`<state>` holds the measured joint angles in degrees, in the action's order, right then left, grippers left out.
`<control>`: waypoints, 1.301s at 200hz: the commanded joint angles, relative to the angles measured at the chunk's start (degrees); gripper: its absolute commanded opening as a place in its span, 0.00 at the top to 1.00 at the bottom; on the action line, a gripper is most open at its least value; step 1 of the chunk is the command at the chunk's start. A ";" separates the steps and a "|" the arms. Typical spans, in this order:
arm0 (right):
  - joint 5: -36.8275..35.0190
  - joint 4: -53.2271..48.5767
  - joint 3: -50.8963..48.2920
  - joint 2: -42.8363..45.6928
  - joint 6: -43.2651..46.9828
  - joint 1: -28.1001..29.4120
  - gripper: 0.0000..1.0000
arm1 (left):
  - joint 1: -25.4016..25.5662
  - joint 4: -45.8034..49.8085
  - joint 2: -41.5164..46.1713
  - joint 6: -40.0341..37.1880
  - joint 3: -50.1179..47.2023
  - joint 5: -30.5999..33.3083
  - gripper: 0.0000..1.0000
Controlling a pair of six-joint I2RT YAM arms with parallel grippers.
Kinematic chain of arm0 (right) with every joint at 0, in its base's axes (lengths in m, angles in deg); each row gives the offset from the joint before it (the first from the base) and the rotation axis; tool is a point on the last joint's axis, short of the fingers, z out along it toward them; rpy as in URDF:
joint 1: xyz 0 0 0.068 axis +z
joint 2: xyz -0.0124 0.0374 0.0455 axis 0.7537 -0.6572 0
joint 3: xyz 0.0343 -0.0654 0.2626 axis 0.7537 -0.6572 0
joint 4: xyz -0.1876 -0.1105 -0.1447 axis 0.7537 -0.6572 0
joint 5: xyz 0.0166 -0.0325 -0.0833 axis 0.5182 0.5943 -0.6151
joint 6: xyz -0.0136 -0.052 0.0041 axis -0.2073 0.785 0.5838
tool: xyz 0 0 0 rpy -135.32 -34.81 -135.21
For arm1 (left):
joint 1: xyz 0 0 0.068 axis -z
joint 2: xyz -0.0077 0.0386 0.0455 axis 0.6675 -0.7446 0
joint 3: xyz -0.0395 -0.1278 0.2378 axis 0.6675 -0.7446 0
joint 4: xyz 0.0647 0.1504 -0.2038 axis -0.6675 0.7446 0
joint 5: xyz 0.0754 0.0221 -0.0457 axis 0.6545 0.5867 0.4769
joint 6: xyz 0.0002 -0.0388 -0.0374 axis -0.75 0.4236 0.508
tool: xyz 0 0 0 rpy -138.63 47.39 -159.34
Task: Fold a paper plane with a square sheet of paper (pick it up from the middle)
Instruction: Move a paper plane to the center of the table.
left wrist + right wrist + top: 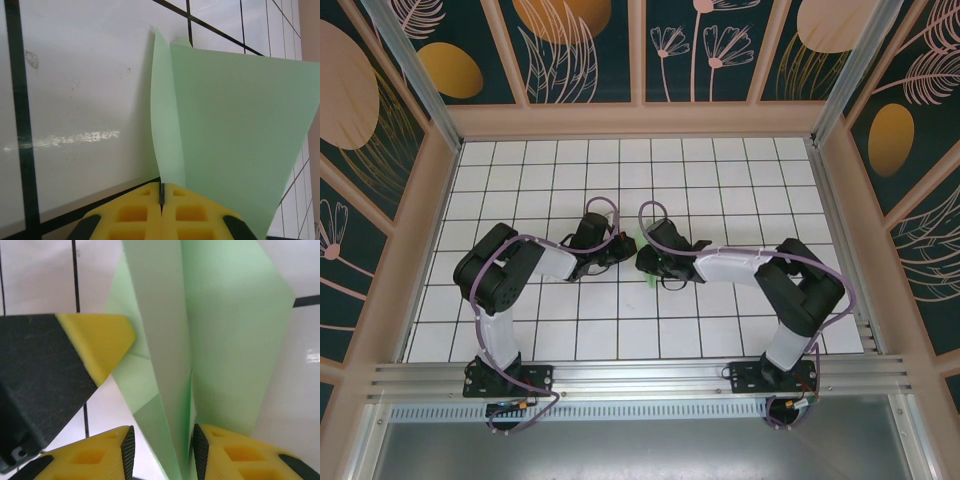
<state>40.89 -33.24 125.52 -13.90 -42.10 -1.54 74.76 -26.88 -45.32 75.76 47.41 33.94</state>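
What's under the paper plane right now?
Beside the paper plane, pinched at its fold by the left gripper, white grid tiles show. Whatever lies directly beneath the green paper is covered.

The top camera sits above and behind my two bases and looks down at the whole table [520, 170] from far away. The camera on my left wrist looks along my left gripper [161, 195] down at the table, very near — the one on my right wrist does the same past my right gripper [161, 445]. All three share one spot: the paper plane [225, 125] between my arms.
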 commanded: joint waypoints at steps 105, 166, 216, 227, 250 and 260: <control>-12.07 -10.18 6.82 -4.40 1.91 1.59 0.92 | -0.98 4.17 3.17 -2.32 0.76 1.36 0.92; -14.34 -12.72 11.79 -5.76 4.33 0.91 0.98 | -3.64 12.18 10.33 -3.81 0.91 6.91 0.57; -13.38 -12.46 16.09 -10.58 7.96 -2.51 0.95 | -5.73 18.55 16.21 -5.24 -0.92 14.71 0.35; -12.99 -12.92 17.41 -11.46 8.71 -2.97 0.91 | -5.84 19.16 16.64 -5.54 -1.11 15.15 0.33; -11.91 -13.41 19.00 -12.21 9.45 -3.09 0.82 | -5.81 19.49 16.94 -5.74 -1.38 15.24 0.32; -11.67 -13.64 19.43 -12.44 9.50 -3.03 0.78 | -5.81 19.30 16.81 -5.67 -1.39 15.10 0.31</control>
<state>28.67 -44.81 142.41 -25.72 -34.37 -4.82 69.14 -10.07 -29.41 71.35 47.10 47.43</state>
